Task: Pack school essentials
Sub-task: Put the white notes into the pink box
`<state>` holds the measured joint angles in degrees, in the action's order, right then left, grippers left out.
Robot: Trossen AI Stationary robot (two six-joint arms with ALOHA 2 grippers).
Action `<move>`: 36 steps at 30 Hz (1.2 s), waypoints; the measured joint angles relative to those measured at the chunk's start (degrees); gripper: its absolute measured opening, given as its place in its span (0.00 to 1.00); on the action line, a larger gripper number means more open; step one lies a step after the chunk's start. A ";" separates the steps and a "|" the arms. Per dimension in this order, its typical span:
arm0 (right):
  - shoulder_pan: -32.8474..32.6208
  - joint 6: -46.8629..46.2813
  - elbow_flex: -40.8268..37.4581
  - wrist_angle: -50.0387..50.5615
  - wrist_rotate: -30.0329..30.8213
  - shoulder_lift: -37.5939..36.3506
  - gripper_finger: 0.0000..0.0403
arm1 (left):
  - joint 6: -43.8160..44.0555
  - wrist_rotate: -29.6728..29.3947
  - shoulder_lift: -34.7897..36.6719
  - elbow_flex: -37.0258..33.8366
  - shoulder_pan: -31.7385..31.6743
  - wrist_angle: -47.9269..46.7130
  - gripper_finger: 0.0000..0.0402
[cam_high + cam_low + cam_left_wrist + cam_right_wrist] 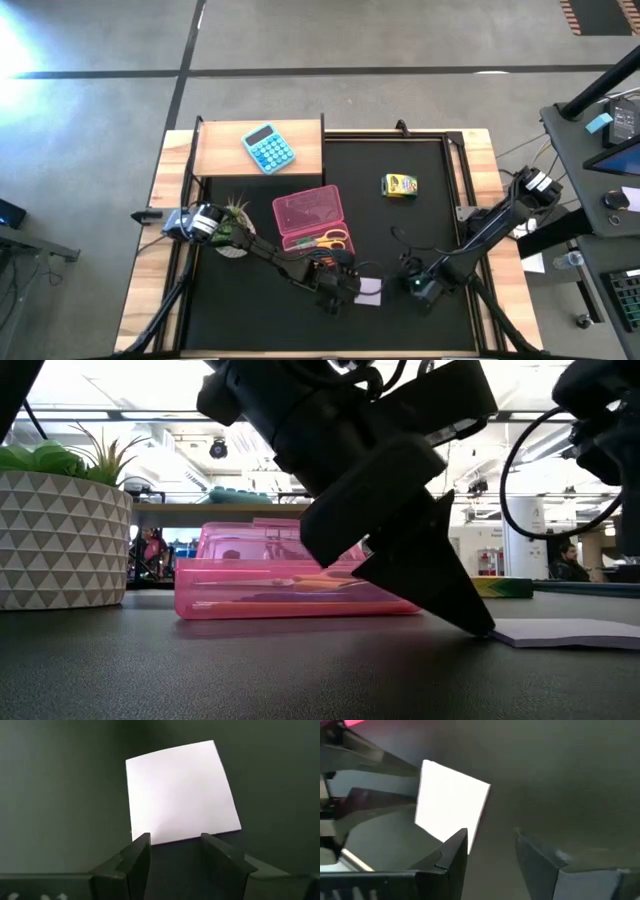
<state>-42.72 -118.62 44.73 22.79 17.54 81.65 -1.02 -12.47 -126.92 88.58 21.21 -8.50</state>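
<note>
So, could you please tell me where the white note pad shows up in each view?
High view: note pad near the front edge, beside the left gripper.
Low view: flat at far right, at the gripper's fingertip.
Left wrist view: centre, beyond the open fingers.
Right wrist view: upper left.
Shared landmark: the pink case.

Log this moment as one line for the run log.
left gripper: open, fingertips at note pad edge | right gripper: open, beside pad | pink case: open, scissors inside | crayon box: unpacked
</note>
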 joint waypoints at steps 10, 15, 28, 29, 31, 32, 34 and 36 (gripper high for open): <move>0.00 -4.69 -0.13 -1.86 0.20 0.96 0.53 | -16.18 -1.67 0.11 0.43 0.00 0.25 0.39; 0.00 -5.94 -0.17 -3.39 0.46 3.47 0.54 | -21.19 -2.11 0.18 0.19 -0.02 0.47 0.39; 0.95 -5.31 -0.09 -13.87 3.15 10.10 0.54 | -26.66 -3.17 -1.06 0.29 0.00 2.80 0.39; 1.17 -4.98 -0.09 -14.23 3.19 10.22 0.54 | -26.66 -3.16 -1.09 0.26 0.00 3.27 0.39; 1.65 -4.10 -0.07 -14.89 3.08 10.46 0.54 | -26.66 -3.11 -1.17 0.35 -0.03 3.60 0.39; 1.83 -3.77 -0.04 -15.11 3.08 10.69 0.54 | -26.66 -3.09 -1.18 0.39 -0.05 3.58 0.39; 2.24 -3.00 -0.04 -15.61 3.08 11.05 0.54 | -26.65 -3.08 -1.20 0.38 -0.09 3.62 0.39; 2.73 -1.99 -0.05 -16.86 3.17 11.95 0.54 | -26.55 -3.06 -1.20 0.22 -0.09 3.79 0.39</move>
<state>-39.99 -120.61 44.68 5.93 20.71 93.59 -27.57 -15.53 -128.11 88.79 21.12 -4.71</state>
